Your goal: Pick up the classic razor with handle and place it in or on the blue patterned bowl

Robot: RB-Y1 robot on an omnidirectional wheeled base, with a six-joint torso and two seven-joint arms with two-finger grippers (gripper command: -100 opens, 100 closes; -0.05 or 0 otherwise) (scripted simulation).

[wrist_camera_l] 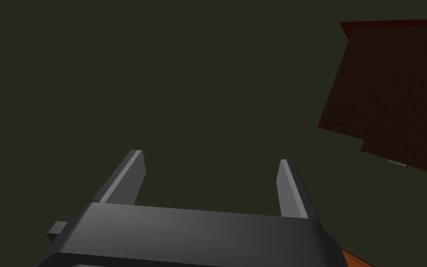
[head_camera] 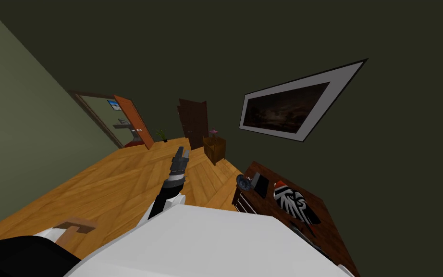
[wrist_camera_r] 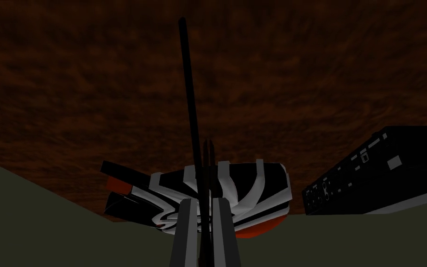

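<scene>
R claw point(wrist_camera_r: 204, 204) is gripping the razor point(wrist_camera_r: 189, 92), fingers narrow on it, its long axis running straight out past the tips, over the striped thing point(wrist_camera_r: 254, 194). Bowl point(head_camera: 243, 182) is sitting past the black box point(wrist_camera_r: 379, 176) off the claw's side; I'm judging a sideways swing. L claw point(wrist_camera_l: 211, 157) is hanging wide, stretched fwd.

left arm point(head_camera: 175, 175) stretched forward, left fingers point(wrist_camera_l: 127, 178) spread apart; right fingers point(wrist_camera_r: 183, 232) pinched nearly together
</scene>
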